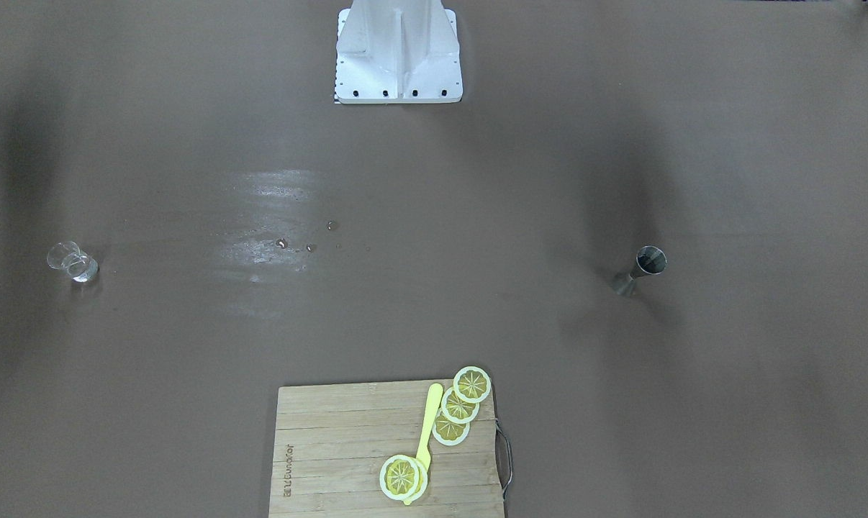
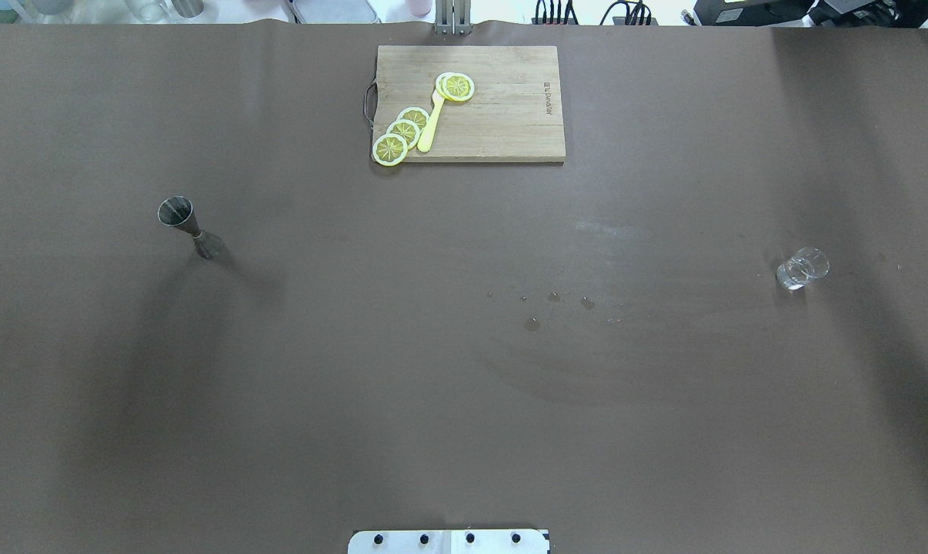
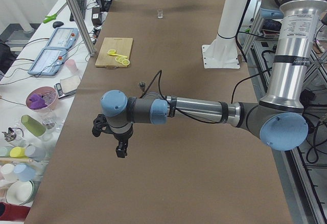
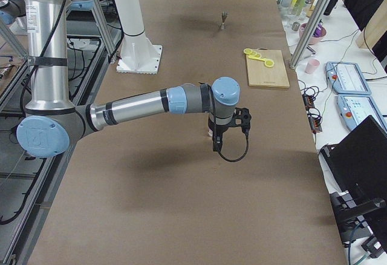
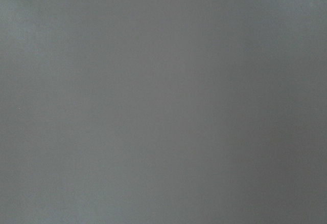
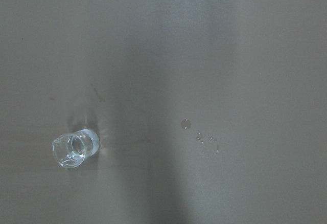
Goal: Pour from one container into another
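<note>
**Both arms up over the table, nothing held**

Left gripper [image 3: 121, 150]: hangs above the brown table [image 2: 356, 400], fingers pointing down, touching nothing. It shows only in the side view, so I cannot tell whether it is apart or together. Its wrist camera gives plain grey surface only.

Right gripper [image 4: 216, 144]: also hanging clear of the table and empty. Again seen from the side only, so its opening cannot be told.

Jigger [image 2: 189, 225]: stands upright beyond the left gripper, towards the board, well apart from it. Metal, hourglass shape, wide cone up. The inside is dark and its contents are unreadable.

Glass [image 6: 75, 149]: below the right gripper, low and left in its wrist view. Small, clear, round and upright. There are tiny bubbles at the bottom; I cannot tell whether it holds liquid.

Drops [image 6: 207, 142]: a few clear beads on the table beside the glass, with more across the middle.

Board [image 2: 502, 115]: pale slatted wood with a wire handle, at the far edge between the two arms. Lemon slices [image 2: 404, 132] overlap on it, beside a yellow utensil [image 2: 431, 123].
</note>
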{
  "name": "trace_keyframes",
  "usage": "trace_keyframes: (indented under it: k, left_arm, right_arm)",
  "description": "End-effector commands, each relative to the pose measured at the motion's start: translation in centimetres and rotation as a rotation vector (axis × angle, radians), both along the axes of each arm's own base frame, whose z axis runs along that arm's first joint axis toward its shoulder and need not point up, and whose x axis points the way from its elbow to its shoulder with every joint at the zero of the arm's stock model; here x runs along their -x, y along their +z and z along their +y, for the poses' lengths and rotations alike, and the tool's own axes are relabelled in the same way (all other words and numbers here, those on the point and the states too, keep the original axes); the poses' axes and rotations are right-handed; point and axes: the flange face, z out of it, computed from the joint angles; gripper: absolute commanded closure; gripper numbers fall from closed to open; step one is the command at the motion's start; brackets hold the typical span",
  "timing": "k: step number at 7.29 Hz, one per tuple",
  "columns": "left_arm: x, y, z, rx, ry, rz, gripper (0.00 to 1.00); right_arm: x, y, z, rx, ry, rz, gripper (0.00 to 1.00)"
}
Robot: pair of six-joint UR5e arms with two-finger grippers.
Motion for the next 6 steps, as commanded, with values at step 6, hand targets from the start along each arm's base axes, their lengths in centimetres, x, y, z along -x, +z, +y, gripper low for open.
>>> trace_keyframes:
  k: [6]
  left_arm:
    - [-4.7, -8.4, -0.8, -0.021, -0.050, 0.060, 0.02]
  right_arm:
    - [0.2, -0.7, -0.1, -0.011, -0.003, -0.019, 0.00]
